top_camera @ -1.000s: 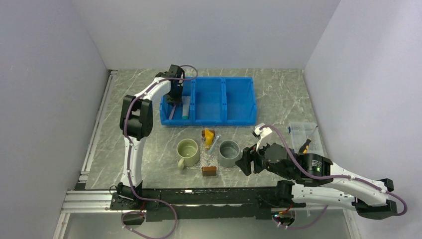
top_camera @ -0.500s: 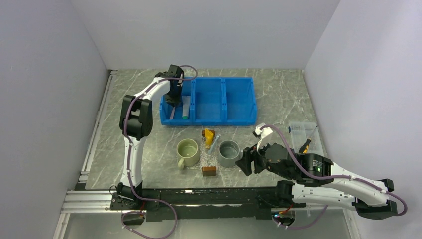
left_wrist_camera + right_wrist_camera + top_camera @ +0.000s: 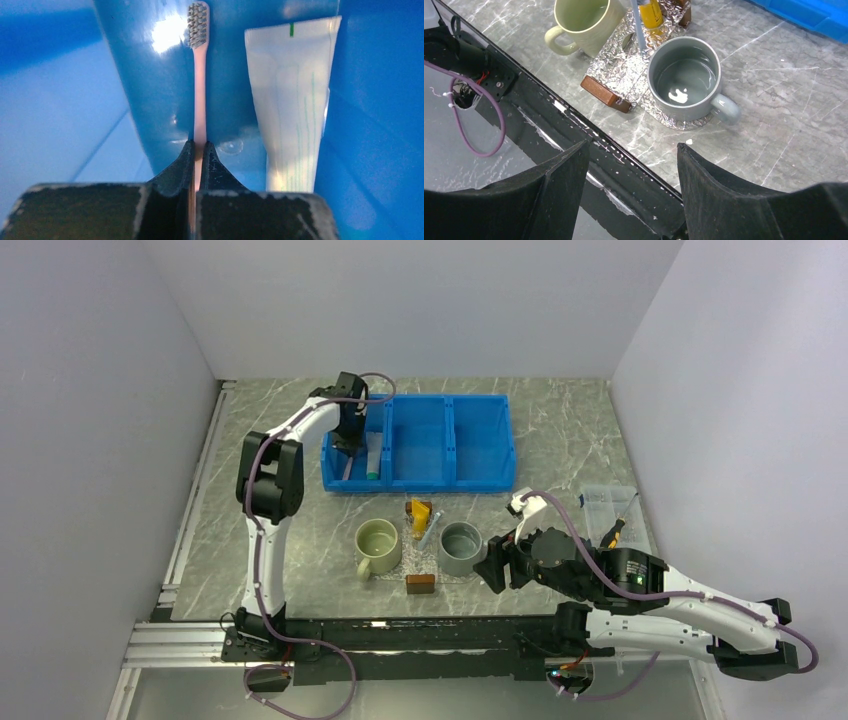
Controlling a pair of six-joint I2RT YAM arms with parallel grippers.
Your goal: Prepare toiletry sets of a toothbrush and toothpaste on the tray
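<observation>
A pink toothbrush [image 3: 200, 90] lies in the left compartment of the blue bin [image 3: 478, 443], bristles pointing away from me. My left gripper [image 3: 200, 146] is shut on its handle. Beside it on the right lies a white toothpaste [image 3: 290, 100] with a teal cap [image 3: 372, 476]. The glittery tray [image 3: 428, 558] sits between two mugs. On it lie a yellow toothpaste [image 3: 422, 512] and a pale blue toothbrush [image 3: 428, 532]. My right gripper [image 3: 492, 565] hovers open and empty near the table's front edge, right of the tray [image 3: 619, 75].
A green mug [image 3: 378, 545] stands left of the tray and a grey mug [image 3: 461, 547] stands on its right end. A brown block [image 3: 420, 583] lies at the tray's near edge. A small clear box [image 3: 607, 508] sits at the right.
My left gripper has closed onto the pink toothbrush's handle inside the bin. The right arm has not moved.
</observation>
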